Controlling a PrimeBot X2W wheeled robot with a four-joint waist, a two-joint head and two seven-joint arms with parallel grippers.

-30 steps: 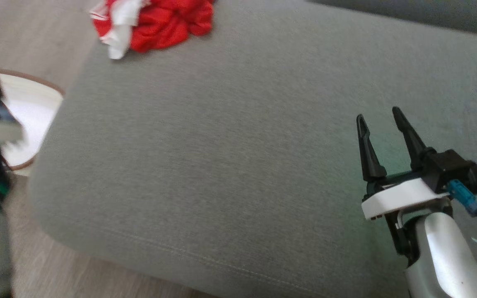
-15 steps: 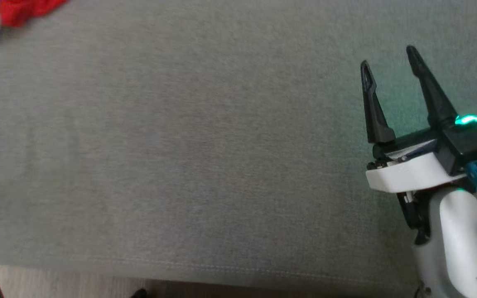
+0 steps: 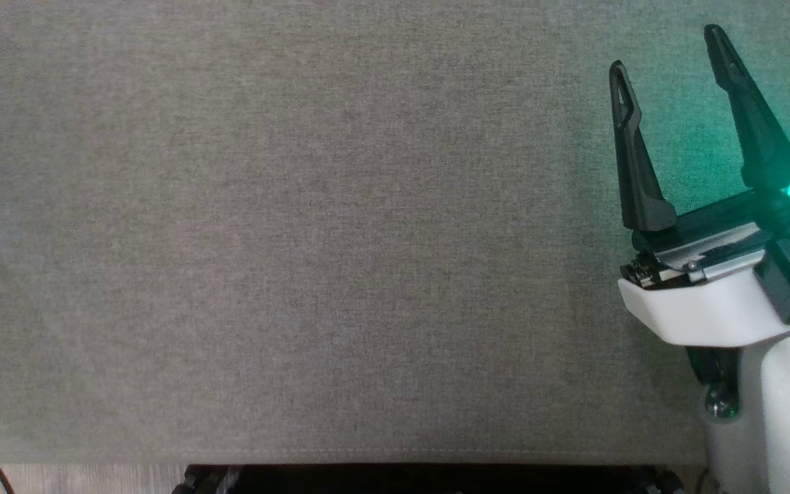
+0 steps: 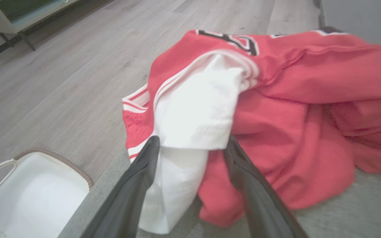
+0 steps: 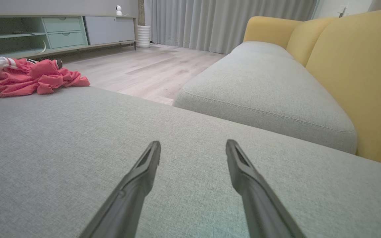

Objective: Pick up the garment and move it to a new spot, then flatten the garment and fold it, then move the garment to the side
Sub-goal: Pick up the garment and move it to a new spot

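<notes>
The garment (image 4: 293, 109) is a crumpled red jersey with a white part (image 4: 197, 109), lying at a corner of the grey seat cushion (image 4: 342, 218). My left gripper (image 4: 192, 142) is open, one finger on each side of the white cloth, low over the heap. In the right wrist view the garment (image 5: 28, 77) is a small heap far off to the left. My right gripper (image 3: 664, 49) stands open over bare cushion at the right of the head view, nothing between its fingers (image 5: 193, 144).
A white basket (image 4: 35, 191) stands on the wood floor beside the cushion corner. A second grey seat cushion (image 5: 266, 82) and a yellow sofa back (image 5: 352, 66) lie beyond my right gripper. The cushion's front edge (image 3: 395, 453) runs along the bottom of the head view.
The head camera has swung, so the garment and the basket have slid out of its picture. The right gripper now looms larger and higher there, still open.
</notes>
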